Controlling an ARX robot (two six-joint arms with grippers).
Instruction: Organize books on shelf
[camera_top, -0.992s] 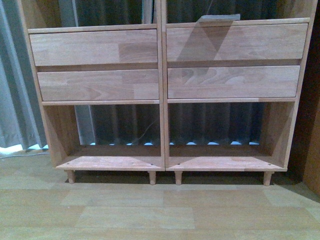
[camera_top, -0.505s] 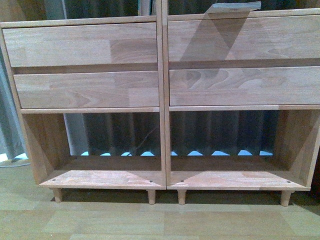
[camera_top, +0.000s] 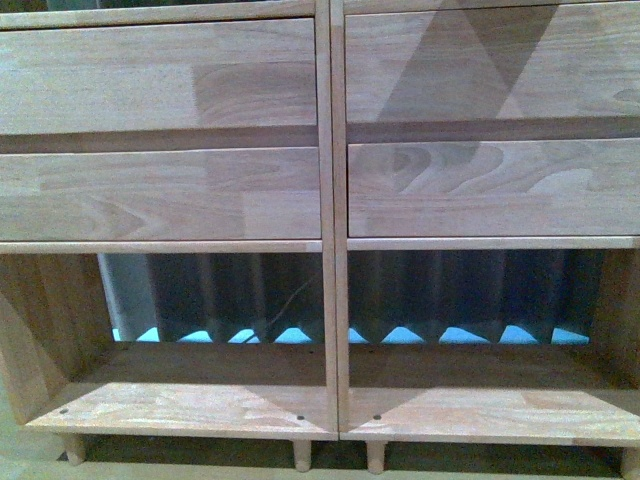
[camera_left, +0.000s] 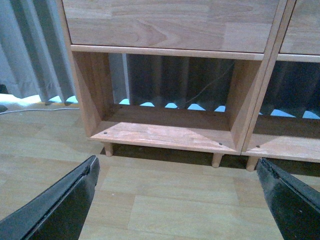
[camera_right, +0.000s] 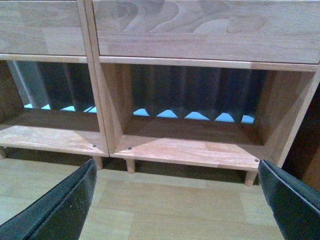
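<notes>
Wood floor (camera_left: 175, 200), shelf (camera_left: 170, 137) beyond both spread jaws

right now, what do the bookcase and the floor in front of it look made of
Bookcase: pale jointed wood, likely solid; block seams and grain show, matte finish. Floor: wood-look planks, slight sheen; laminate or vinyl, cannot tell which.

Faced the shelf (camera_top: 332, 330) from close up. Saw four wooden drawers (camera_top: 160, 75), two stacked on each side. Saw two open spaces under them, side by side. Saw a dark curtain (camera_top: 450, 290) through the open back, with blue patches (camera_top: 400, 335) along its bottom. Saw short legs (camera_top: 301, 455) underneath.
</notes>
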